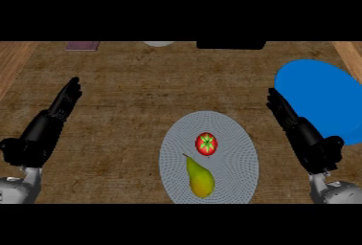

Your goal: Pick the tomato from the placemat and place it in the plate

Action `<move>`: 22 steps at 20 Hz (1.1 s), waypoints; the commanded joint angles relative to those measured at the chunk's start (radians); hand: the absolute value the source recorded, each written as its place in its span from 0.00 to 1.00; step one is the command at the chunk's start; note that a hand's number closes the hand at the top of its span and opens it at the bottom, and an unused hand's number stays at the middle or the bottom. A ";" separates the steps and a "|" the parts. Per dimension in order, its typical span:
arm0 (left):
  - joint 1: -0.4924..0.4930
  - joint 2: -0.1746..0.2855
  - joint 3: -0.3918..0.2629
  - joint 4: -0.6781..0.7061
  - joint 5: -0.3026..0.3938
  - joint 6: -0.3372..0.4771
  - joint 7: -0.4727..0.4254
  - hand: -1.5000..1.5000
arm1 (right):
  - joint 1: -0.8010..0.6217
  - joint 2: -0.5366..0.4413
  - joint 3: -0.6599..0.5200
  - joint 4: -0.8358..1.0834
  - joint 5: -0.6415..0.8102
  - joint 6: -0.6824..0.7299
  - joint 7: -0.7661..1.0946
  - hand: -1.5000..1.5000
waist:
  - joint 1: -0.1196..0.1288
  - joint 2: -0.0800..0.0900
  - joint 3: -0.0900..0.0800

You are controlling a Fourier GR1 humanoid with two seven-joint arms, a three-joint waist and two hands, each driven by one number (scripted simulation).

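Two fruits lie on a round grey placemat [237, 143] set at the middle of the tabletop's [141, 95] near edge. The red tomato [206, 143], its green star-shaped calyx facing up, sits in the mat's far half. The yellow-green pear [200, 178] lies in the near half, with its stem end turned toward the tomato and a narrow strip of mat showing between them.

A blue plate [318, 95] lies by the right edge, farther from the near edge than the placemat and apart from it; nothing rests on it.

The left hand [44, 128] shows toward the left edge, well apart from the placemat. Its fingers are straight and point toward the far edge, and it holds nothing. The right hand [304, 134] shows between the placemat and the plate, its fingers likewise straight and holding nothing. Its outer side overlaps the plate's left rim in the head view; whether it touches the rim cannot be told. Neither hand touches the tomato.

Along the far edge, each partly cut off, are a flat mauve item [83, 46] near the far-left corner, a white round item [158, 43] and a black object [231, 44].
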 commanded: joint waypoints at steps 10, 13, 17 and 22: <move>0.102 -0.262 -0.087 0.175 0.108 0.066 0.166 0.50 | -0.389 0.031 -0.122 0.332 0.164 -0.052 -0.270 0.00 | 0.037 0.031 0.006; 0.103 -0.244 -0.053 0.183 0.129 0.048 0.188 0.50 | -0.371 0.084 -0.175 0.433 0.058 0.046 -0.487 0.00 | 0.009 0.016 0.006; 0.127 -0.300 -0.076 0.226 0.078 0.074 0.133 0.50 | -0.440 0.086 -0.173 0.632 0.109 0.145 -0.658 0.00 | 0.002 0.011 0.005; 0.137 -0.306 -0.067 0.221 0.086 0.062 0.146 0.50 | -0.506 -0.063 -0.113 0.553 0.189 0.251 -0.456 0.00 | -0.009 0.006 0.003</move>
